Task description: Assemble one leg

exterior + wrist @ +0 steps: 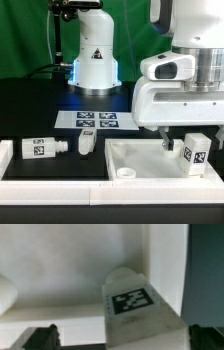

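Note:
A white leg (195,152) with a black-and-white tag stands upright on the large flat white panel (130,158) at the exterior view's right. My gripper (176,143) hangs low right over it. In the wrist view the leg (137,308) sits between my two dark fingertips (40,339), nearer one of them, with a clear gap to the other. The gripper (122,340) is open and holds nothing. The panel (60,280) fills the background there. Two more legs (40,148) (87,143) lie on the table at the exterior view's left.
The marker board (98,120) lies on the black table behind the legs. A white robot base (95,60) stands at the back before a green curtain. A white raised strip (50,170) runs along the front left. A small round white part (126,172) rests at the panel's front corner.

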Action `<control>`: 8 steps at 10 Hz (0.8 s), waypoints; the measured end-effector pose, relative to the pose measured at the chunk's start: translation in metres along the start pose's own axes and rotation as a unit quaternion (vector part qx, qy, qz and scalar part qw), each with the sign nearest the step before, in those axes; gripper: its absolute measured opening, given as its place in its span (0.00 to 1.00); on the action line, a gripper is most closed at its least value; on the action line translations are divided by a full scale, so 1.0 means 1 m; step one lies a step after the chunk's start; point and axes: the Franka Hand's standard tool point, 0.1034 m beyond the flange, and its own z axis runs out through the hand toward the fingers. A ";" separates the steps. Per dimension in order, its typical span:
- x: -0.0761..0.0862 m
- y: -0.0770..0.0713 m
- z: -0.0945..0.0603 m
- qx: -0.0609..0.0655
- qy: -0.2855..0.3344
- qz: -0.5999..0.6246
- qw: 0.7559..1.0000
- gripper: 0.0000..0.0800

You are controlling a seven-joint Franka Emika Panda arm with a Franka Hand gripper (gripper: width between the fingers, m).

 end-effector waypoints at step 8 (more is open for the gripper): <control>-0.001 -0.001 0.001 -0.001 -0.001 0.272 0.962 0.36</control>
